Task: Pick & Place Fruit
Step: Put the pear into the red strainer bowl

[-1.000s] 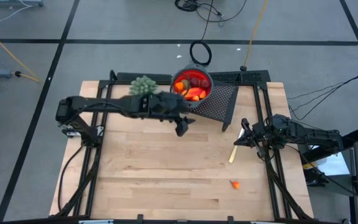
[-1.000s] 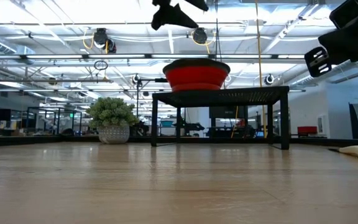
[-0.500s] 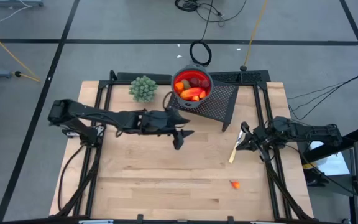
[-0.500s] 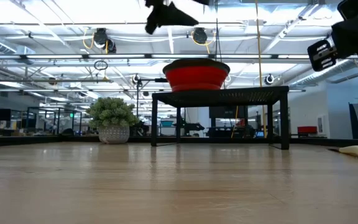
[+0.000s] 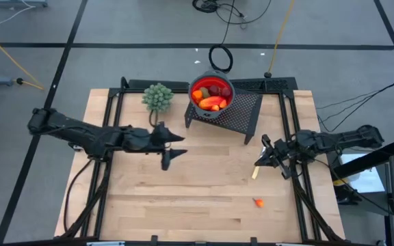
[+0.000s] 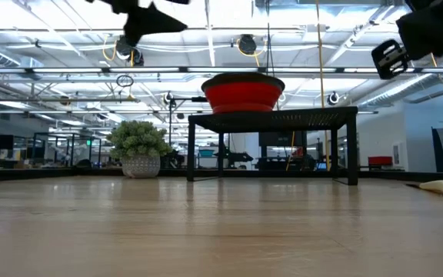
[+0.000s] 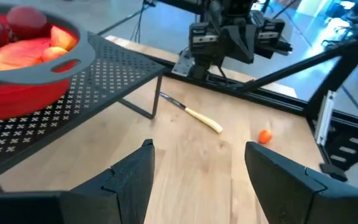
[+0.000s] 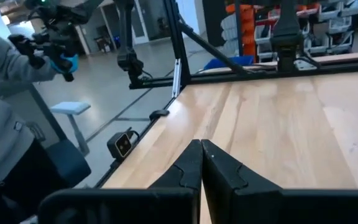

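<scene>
Wooden table (image 5: 183, 184), bright open-plan room.

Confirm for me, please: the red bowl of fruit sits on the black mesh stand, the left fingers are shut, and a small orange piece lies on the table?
Not quite: the left fingers are open, spread wide apart in the left wrist view. The rest holds: the red bowl of fruit sits on the black mesh stand, and a small orange piece lies on the table.

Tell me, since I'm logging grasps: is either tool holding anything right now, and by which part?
Nothing is held. The left tool hangs open and empty above the table; the right tool is shut with nothing between its fingers.
</scene>
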